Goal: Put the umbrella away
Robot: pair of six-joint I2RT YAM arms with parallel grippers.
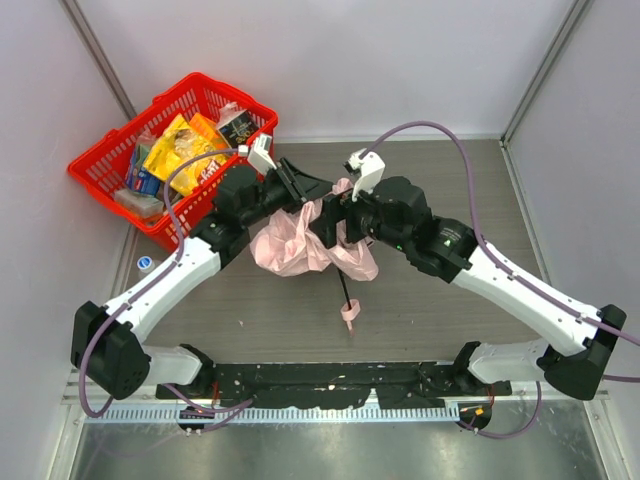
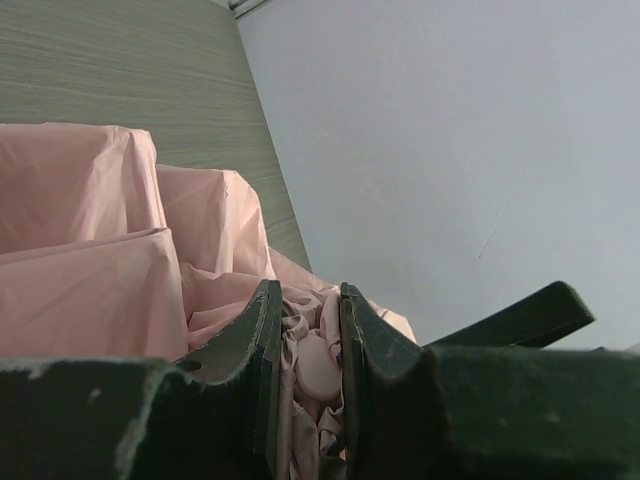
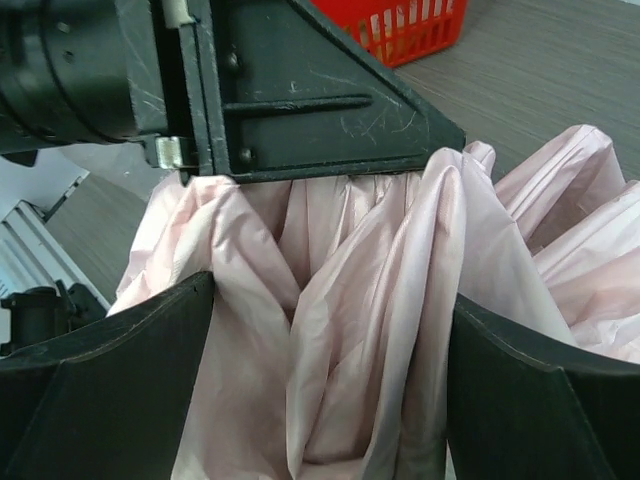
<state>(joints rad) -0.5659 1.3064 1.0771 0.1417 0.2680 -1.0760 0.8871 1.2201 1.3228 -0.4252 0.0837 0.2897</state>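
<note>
Grey wood-grain table (image 1: 420, 320) fills our view, with pale walls round it and a red basket (image 1: 105, 195) of packets at the far left. We see the umbrella (image 1: 290, 248) held up above mid-table, near the basket and between the two arms. Its pink fabric is loose and bunched. Its black shaft (image 1: 343, 285) runs toward the near edge, and the pink handle (image 1: 350, 313) hangs at its end.

Our left gripper (image 2: 305, 305) is nearly closed, its jaws pinching crumpled fabric at the far end of the bundle. A small pink rounded part sits in the narrow gap as well.

Our right gripper (image 3: 332, 300) comes in from the other side and stands wide open, one finger on either flank of the gathered folds, which fill the space between. The fabric touches the fingers, but we cannot tell whether they press it. In the right wrist view, the left gripper's body hangs just above those folds.
</note>
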